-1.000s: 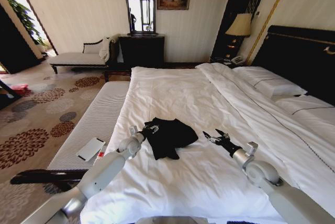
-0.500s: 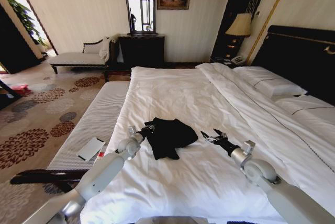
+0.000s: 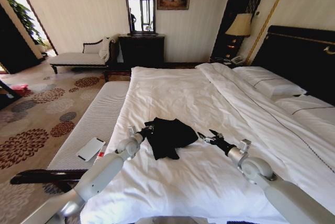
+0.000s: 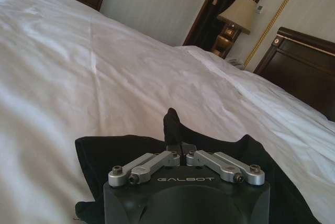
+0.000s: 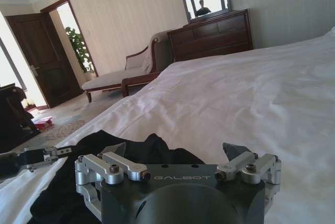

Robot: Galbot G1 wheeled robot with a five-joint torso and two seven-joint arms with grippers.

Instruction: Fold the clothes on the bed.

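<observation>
I have the black T-shirt (image 3: pixel 168 136) lying crumpled in a loose heap on the white duvet (image 3: pixel 172 98) of the bed (image 3: pixel 309 56), nearer the foot edge than the headboard and a little toward the side that borders the padded bench (image 3: pixel 94 119). Nothing about it reads as folded: the fabric is bunched, with a tail of cloth trailing toward the foot edge and no flat panel or straight crease visible, and I cannot make out any lettering on it. My left gripper (image 3: pixel 148 128) sits at the bench-side edge of the heap, and in the left wrist view (image 4: pixel 181 147) its fingers are pressed together on a raised peak of the black cloth, so I judge that I already have a pinch on one edge of the shirt. My right gripper (image 3: pixel 210 138) hovers just above the duvet beside the opposite, headboard-side edge of the heap, near it but not touching; in the right wrist view (image 5: pixel 178 156) its fingers stand spread wide with the dark fabric just ahead of them. By my reading the task is at its very start: one grasp is made, the second is not yet made, and the spreading flat, the folding of sleeves and body, and the final tidy stack all remain to be done.
</observation>
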